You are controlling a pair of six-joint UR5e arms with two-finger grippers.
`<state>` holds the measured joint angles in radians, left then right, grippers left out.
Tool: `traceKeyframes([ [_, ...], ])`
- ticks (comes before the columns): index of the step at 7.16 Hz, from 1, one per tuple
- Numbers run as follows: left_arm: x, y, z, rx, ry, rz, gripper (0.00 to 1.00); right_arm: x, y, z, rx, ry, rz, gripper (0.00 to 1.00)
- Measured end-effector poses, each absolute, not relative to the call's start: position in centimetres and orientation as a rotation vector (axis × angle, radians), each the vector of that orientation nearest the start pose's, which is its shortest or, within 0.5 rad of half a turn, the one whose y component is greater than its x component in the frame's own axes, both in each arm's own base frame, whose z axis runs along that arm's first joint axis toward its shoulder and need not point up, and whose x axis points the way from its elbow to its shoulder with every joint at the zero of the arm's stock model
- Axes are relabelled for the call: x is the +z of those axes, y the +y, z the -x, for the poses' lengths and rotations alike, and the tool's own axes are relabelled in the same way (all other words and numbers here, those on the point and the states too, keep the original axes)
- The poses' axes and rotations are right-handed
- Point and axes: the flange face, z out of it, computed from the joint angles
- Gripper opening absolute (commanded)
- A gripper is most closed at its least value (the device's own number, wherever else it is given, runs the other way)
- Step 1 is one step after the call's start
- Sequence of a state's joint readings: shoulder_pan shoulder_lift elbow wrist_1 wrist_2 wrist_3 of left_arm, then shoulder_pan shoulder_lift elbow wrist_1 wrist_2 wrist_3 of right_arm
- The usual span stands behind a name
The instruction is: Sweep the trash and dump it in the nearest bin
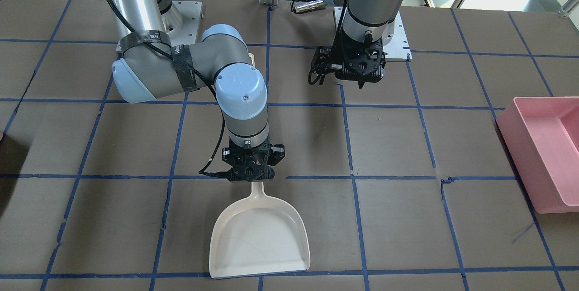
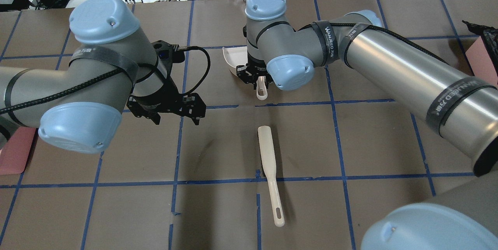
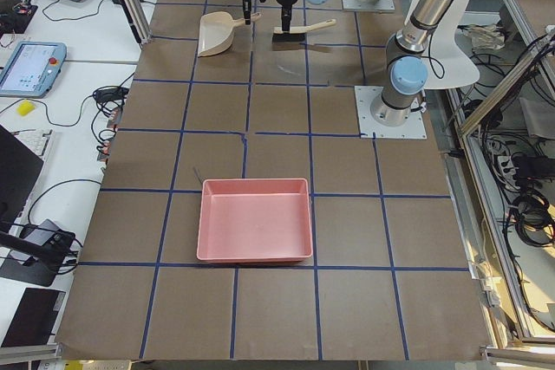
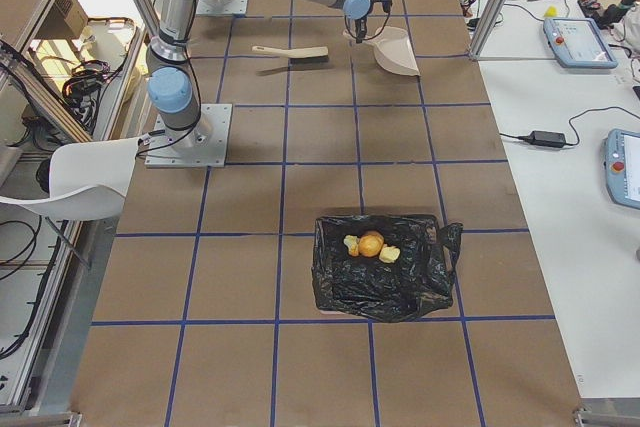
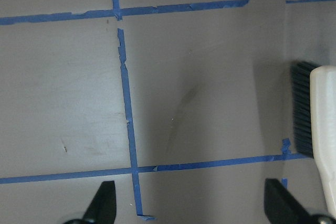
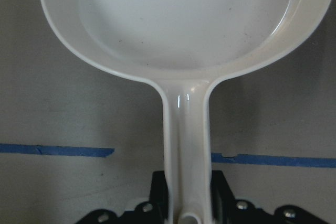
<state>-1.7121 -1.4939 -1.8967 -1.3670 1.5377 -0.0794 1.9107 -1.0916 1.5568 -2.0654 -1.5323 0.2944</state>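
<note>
1. gripping the dustpan (image 1: 260,236) by its handle (image 6: 186,145), the right gripper (image 1: 251,174) has its fingers closed in against both sides of the handle, as far as the right wrist view shows. the pan lies flat on the table (image 1: 452,146) with nothing in it.
2. the left gripper (image 5: 190,202) hangs over bare table with its fingers (image 5: 103,199) spread wide and nothing between them. the brush (image 2: 268,160) lies just beside it, untouched, between the two arms.
3. the trash (image 4: 371,245), one tan lump and two pale apple pieces, sits together inside the black bag-lined bin (image 4: 340,292) toward the robot's right end of the table, well apart from both arms. the pink bin (image 3: 254,255) at the other end holds nothing.
4. my reading is that the sweep and dump are done and only setting the tools down remains.
5. handling, as a judgement: the scraps look light and small. the oval lump would likely roll under a push, and the bitten apple pieces are probably moist and a bit sticky. they suit being herded by the bristles into the pan's mouth rather than pinched.
6. the dustpan looks like thin, stiff, smooth plastic, so it is light but could pivot in a loose hold. the narrow handle close to the pan body is the sensible place to hold it.
7. the brush looks rigid too. mid-handle, clear of the dark bristles, seems the best place to take it.
</note>
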Motion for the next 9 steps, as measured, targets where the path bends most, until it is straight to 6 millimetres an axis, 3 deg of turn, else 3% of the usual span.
traceKeyframes([
  [3,39.2,-41.9,19.3,0.043,3.125,-0.099,1.0,26.5,-56.7,-34.4,-0.025,3.114,0.086,0.96],
  [6,42.0,-41.7,19.1,-0.06,3.123,-0.095,1.0,27.9,-56.9,-34.0,-0.048,3.123,0.083,1.0],
  [7,43.0,-41.6,19.1,-0.095,3.125,-0.095,1.0,29.7,-56.8,-33.1,-0.051,3.126,0.073,1.0],
  [9,44.3,-41.4,19.1,-0.143,3.128,-0.095,1.0,36.0,-55.8,-30.2,-0.032,3.132,0.045,1.0],
])
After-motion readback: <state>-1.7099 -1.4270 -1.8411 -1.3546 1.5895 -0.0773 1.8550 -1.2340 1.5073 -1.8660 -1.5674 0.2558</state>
